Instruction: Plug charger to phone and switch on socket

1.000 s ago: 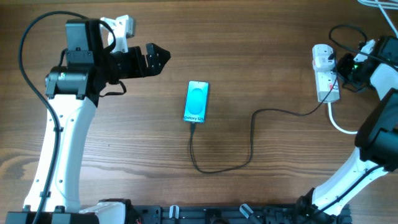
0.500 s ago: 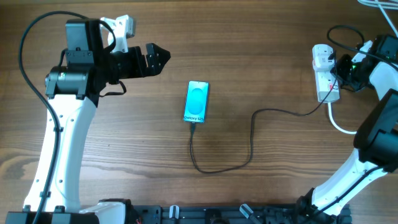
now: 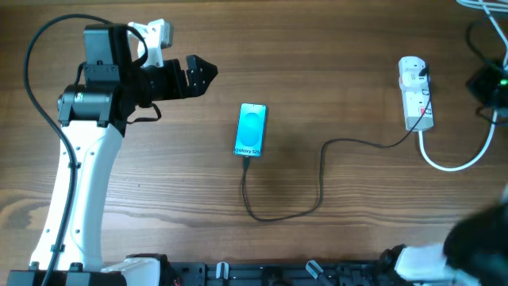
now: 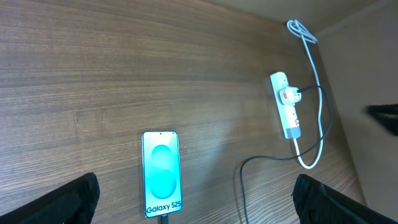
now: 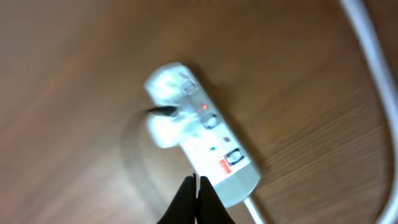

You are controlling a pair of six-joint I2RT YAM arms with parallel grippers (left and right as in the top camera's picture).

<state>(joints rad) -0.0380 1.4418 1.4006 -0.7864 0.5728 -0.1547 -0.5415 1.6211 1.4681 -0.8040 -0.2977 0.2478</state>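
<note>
The phone [image 3: 252, 130] lies flat mid-table, its screen glowing cyan; it also shows in the left wrist view [image 4: 161, 173]. The charger cable [image 3: 321, 175] runs from the phone's bottom edge in a loop to the white socket [image 3: 415, 93] at the far right, where its plug sits. My left gripper [image 3: 200, 75] is open and empty, up and left of the phone. My right gripper [image 5: 195, 186] is shut and empty, held above the socket [image 5: 199, 130]; a small red light shows on the strip. In the overhead view dark and white parts of the right arm [image 3: 486, 83] show at the right edge.
The socket's thick white cord [image 3: 456, 163] curves off its near end toward the right edge. A thin white cable [image 4: 303, 34] lies at the far corner. The table's right edge is close to the socket.
My right arm has pulled away from the socket to the right and up; it was beside the strip in the earlier frames. The left arm, phone and cable have not moved.
</note>
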